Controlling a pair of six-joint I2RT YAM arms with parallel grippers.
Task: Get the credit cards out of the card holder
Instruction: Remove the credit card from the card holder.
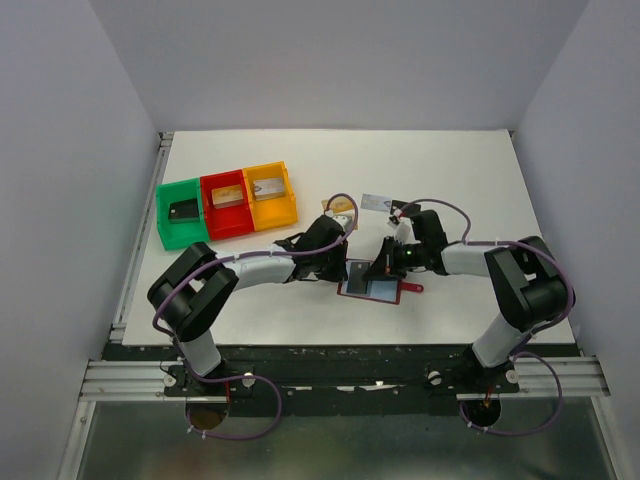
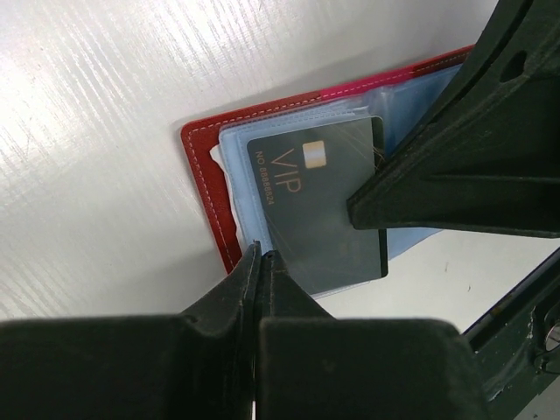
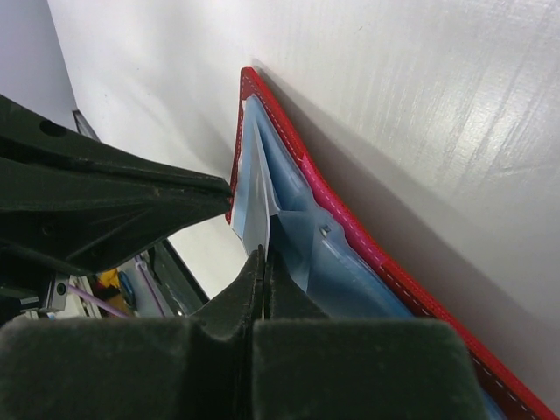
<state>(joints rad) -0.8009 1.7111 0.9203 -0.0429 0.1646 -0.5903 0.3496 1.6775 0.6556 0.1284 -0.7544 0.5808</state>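
Table (image 1: 470, 180), white and matte, carries everything. The left arm (image 1: 250, 268) and the right arm (image 1: 470, 258) reach in from the near edge and bend toward each other, meeting a little right of the middle. Toward the far left, three plastic bins stand in a touching row: a green bin (image 1: 166, 222), a red bin (image 1: 232, 226) and an orange bin (image 1: 276, 212). The left gripper (image 2: 260, 258) has its fingers pressed flat together with no gap. Its tip is at the near edge of a clear sleeve (image 2: 289, 122), and whether it nips the plastic cannot be told. The right gripper (image 3: 262, 258) is likewise closed tight, its tip at the lower edge of a pale sleeve flap that stands up from the lining. The card holder (image 1: 372, 285) lies open on the table between the two grippers, dark red outside and light blue inside. A black VIP card (image 2: 315, 210) sits in the clear sleeve, askew to the holder's stitched edge. A black card (image 1: 183, 210) lies in the green bin, a gold-tan card (image 1: 228, 195) in the red, and a silver-grey card (image 1: 268, 186) in the orange. A pale silver card (image 1: 377, 203) lies on the bare table just beyond the grippers. A small red snap tab (image 1: 412, 289) sticks out from the holder's right side.
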